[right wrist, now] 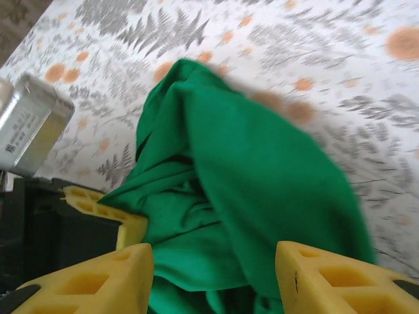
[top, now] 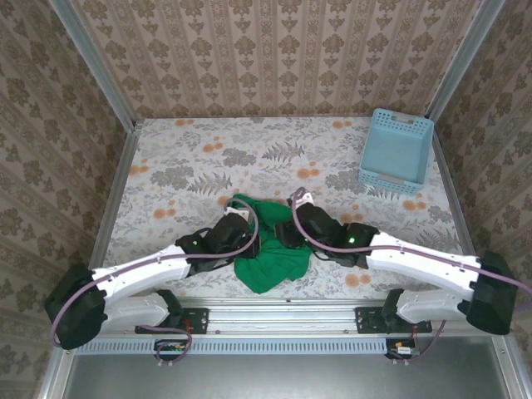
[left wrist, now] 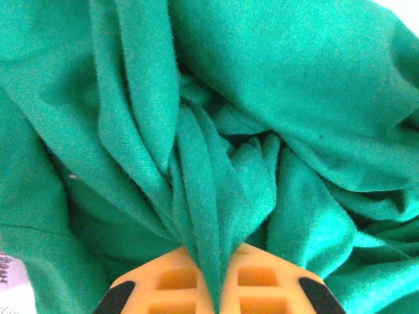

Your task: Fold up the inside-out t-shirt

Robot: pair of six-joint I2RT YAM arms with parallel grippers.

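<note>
The inside-out t-shirt (top: 270, 264) is a crumpled bright green heap near the table's front edge, between the two arms. My left gripper (top: 248, 241) is at the heap's left side, and in the left wrist view the left gripper (left wrist: 213, 258) is shut, its yellow fingers pinching a narrow fold of the t-shirt (left wrist: 294, 85). My right gripper (top: 287, 234) is at the heap's right side. In the right wrist view the right gripper (right wrist: 213, 261) stands open with its yellow fingers wide apart. The t-shirt (right wrist: 262, 176) bulges loosely between them, not gripped by these fingers.
A light blue lattice basket (top: 396, 150) stands at the back right of the floral-patterned table (top: 208, 158). The left gripper's yellow finger (right wrist: 105, 212) lies close to the right gripper's left finger. Patterned walls enclose the table on three sides.
</note>
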